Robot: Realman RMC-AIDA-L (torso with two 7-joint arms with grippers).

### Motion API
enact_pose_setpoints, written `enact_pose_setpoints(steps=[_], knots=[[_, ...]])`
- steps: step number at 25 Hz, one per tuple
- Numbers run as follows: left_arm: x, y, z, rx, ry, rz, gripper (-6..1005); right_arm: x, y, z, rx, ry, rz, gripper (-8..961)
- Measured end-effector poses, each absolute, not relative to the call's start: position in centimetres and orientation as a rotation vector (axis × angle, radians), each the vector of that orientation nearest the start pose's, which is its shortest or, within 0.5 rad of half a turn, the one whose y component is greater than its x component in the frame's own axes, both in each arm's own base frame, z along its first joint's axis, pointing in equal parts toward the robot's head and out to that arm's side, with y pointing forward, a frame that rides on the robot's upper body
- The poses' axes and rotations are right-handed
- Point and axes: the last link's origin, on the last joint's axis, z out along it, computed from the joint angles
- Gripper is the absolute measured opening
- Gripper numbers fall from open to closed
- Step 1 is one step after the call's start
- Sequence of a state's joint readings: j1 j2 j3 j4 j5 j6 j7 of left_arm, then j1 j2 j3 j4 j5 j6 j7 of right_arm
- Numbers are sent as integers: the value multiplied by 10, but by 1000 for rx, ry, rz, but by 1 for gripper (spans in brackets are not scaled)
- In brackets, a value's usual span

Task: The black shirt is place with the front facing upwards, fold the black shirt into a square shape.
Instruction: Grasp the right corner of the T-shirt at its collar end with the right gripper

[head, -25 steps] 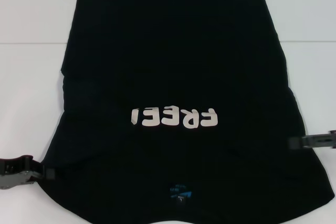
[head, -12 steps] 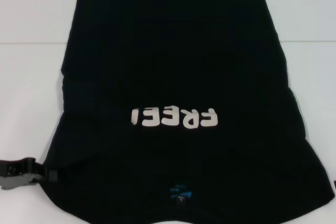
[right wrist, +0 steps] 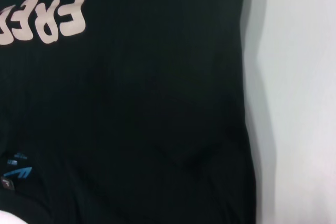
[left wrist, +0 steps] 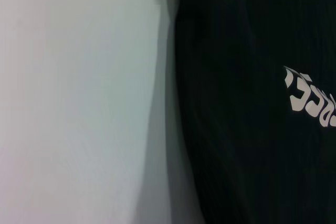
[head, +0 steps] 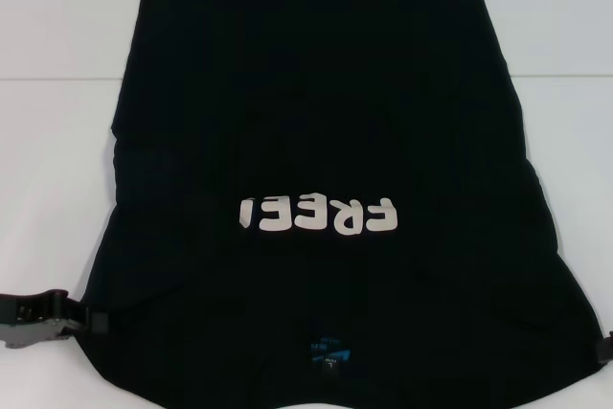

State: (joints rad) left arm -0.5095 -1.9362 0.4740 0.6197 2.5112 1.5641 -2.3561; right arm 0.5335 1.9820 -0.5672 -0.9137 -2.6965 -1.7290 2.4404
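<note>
A: Left hand (head: 81,318) low at the near left edge of the black shirt (head: 326,122), reaching in sideways from the counter's (head: 48,141) left side, wrist tilted about halfway down toward the cloth. Tip touching the shirt's edge; open or closed, cannot tell.

B: And the right hand (head: 605,347)?

A: Barely showing at the far right border, just beside the shirt's near right edge. Only a dark sliver visible; grip impossible to judge.

B: Shirt position?

A: Spread flat across the white counter, front up, filling most of the head view. Collar end nearest the robot, hem farthest. Sides not tucked in, leaving the shirt open at full width.

B: Any writing?

A: Pale block letters (head: 318,215) across the chest, upside down from the head camera, reading "FREE" plus one more partial stroke. Small blue neck label (head: 328,352) near the collar, print too small to read.
</note>
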Motion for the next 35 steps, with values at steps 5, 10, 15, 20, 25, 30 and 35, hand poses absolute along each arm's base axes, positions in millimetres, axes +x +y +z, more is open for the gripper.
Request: enact_pose_setpoints(steps=[5, 10, 15, 20, 25, 30, 35], knots=[[-356, 299, 50, -2088, -2060, -267, 28, 334, 308, 69, -2185, 1930, -103, 776], [-357, 298, 49, -2089, -2062, -267, 29, 331, 311, 64, -2203, 1919, -105, 776], [-357, 297, 48, -2096, -2061, -267, 29, 328, 313, 60, -2222, 1906, -102, 776], [-356, 297, 48, -2098, -2061, -267, 29, 325, 314, 56, -2239, 1907, -104, 775], [-357, 297, 48, -2099, -2062, -268, 28, 325, 314, 54, -2250, 1901, -108, 775], [-356, 297, 46, -2101, -2063, -269, 28, 327, 314, 58, -2241, 1898, -111, 775], [-355, 297, 45, -2104, -2064, -269, 29, 328, 313, 59, -2236, 1902, -107, 775]])
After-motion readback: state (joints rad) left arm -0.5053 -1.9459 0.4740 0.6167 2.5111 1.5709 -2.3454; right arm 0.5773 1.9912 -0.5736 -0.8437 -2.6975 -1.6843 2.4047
